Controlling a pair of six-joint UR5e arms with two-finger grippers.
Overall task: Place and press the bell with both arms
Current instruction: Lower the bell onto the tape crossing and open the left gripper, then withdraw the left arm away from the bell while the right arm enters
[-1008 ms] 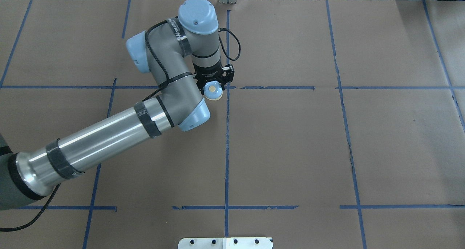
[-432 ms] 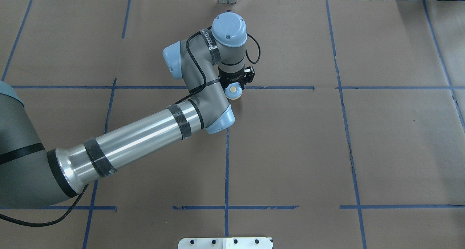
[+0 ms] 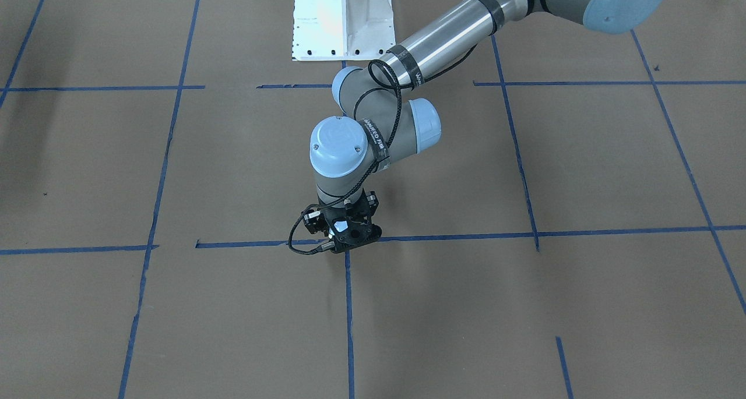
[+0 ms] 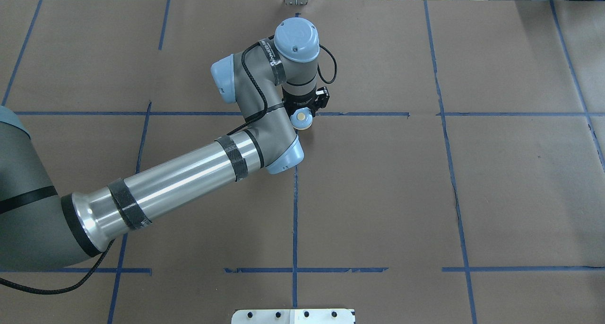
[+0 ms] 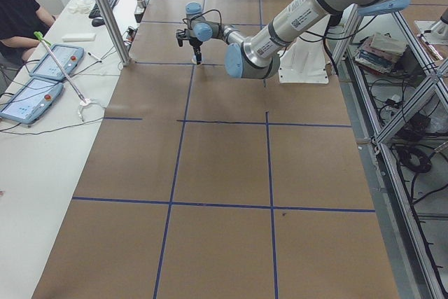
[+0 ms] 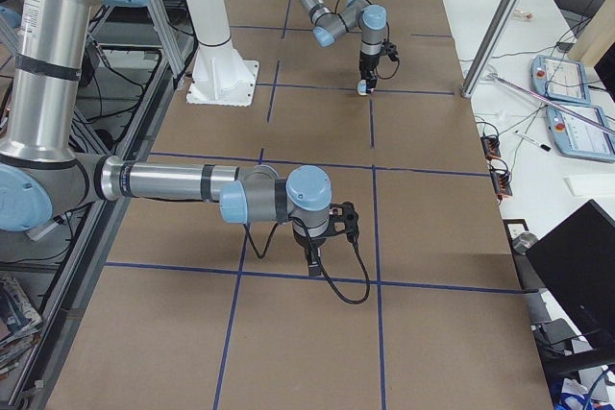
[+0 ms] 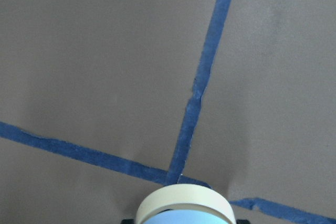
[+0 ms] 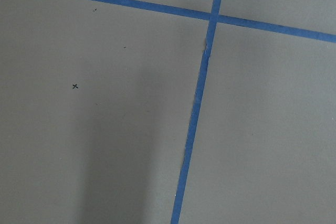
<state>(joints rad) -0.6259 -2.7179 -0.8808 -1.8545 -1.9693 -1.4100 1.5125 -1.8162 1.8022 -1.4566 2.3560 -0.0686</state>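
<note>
The bell (image 4: 301, 120) sits clenched in the left gripper (image 4: 306, 112), which we see low over a crossing of blue tape lines (image 7: 176, 174) on the brown paper (image 4: 378, 196); whether it touches the paper we cannot tell. The right gripper (image 6: 312, 256) hangs well apart, and we cannot tell if it is parted or closed

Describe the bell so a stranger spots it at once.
Follow the left arm across the brown table to its black gripper over a tape crossing. The bell sits in it: light blue and cream, far smaller than the arm's all-blue joint caps.
</note>
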